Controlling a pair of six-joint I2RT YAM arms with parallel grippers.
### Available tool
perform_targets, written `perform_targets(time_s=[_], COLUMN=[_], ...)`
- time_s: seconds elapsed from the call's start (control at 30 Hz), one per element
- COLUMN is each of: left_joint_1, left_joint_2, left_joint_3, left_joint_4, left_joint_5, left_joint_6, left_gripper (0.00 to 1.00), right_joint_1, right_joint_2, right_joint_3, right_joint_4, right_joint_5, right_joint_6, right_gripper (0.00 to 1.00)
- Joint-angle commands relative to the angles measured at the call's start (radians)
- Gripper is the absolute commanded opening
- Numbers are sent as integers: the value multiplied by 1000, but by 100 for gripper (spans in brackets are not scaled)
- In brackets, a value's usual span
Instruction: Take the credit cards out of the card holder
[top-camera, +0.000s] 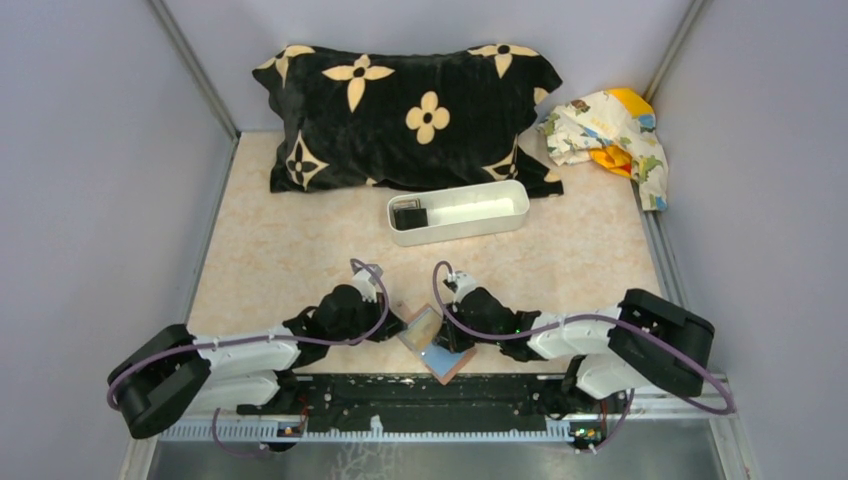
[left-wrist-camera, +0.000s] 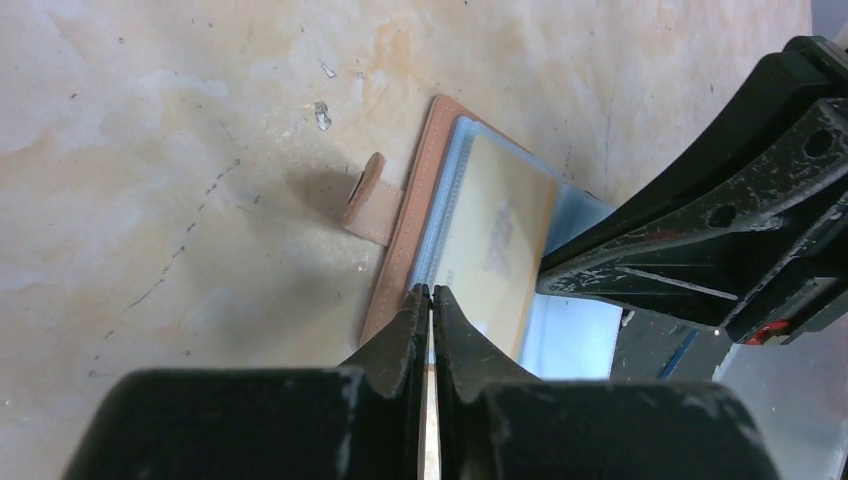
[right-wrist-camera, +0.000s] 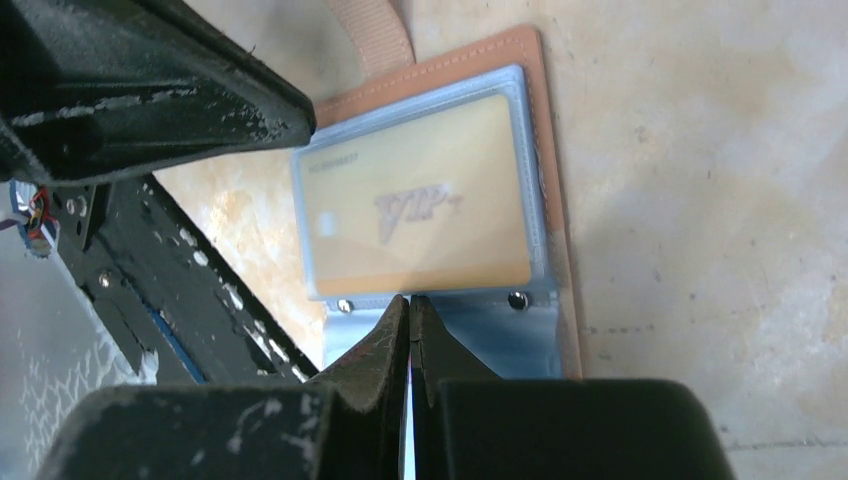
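The card holder (top-camera: 436, 352) lies open near the table's front edge between my two grippers, brown rim out, light blue inside. A tan-yellow credit card (right-wrist-camera: 420, 210) marked VIP sits in its clear pocket and also shows in the left wrist view (left-wrist-camera: 495, 240). My left gripper (left-wrist-camera: 430, 291) is shut on the card holder's brown-rimmed edge (left-wrist-camera: 400, 235). My right gripper (right-wrist-camera: 410, 298) is shut on the blue inner leaf (right-wrist-camera: 500, 335) just below the card. A dark card (top-camera: 408, 215) lies in the left end of the white tray (top-camera: 470, 228).
A black pillow (top-camera: 400, 110) with cream flowers lies across the back. A patterned cloth (top-camera: 610, 135) is bunched at the back right. The white tray stands in front of the pillow. The wallet's strap (left-wrist-camera: 372, 200) sticks out on the table.
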Motion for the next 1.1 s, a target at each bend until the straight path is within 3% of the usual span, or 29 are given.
perform_targets(time_s=[0.0, 0.63, 0.67, 0.73, 0.77, 0.83, 1.07], left_joint_1=[-4, -1, -2, 1, 8, 21, 39], left_joint_2=[-40, -81, -81, -82, -83, -83, -15], left_joint_3=[19, 15, 21, 36, 54, 76, 145], left_joint_4=[-43, -91, -93, -125, -144, -152, -100], left_joint_5=[-18, -40, -46, -89, -99, -91, -42], left_joint_6=[16, 23, 23, 6, 0, 10, 40], left_gripper=[9, 14, 18, 58, 73, 90, 94], right_joint_1=[-21, -270, -271, -272, -271, -272, -271], right_joint_2=[67, 215, 205, 167, 142, 87, -124], right_joint_3=[56, 241, 256, 275, 281, 281, 215], right_joint_4=[11, 11, -7, -39, -53, -78, -162], right_joint_5=[42, -66, -63, -64, -67, -70, -58], right_joint_6=[-25, -204, -216, -229, -231, -233, -203], right_gripper=[0, 0, 0, 0, 0, 0, 0])
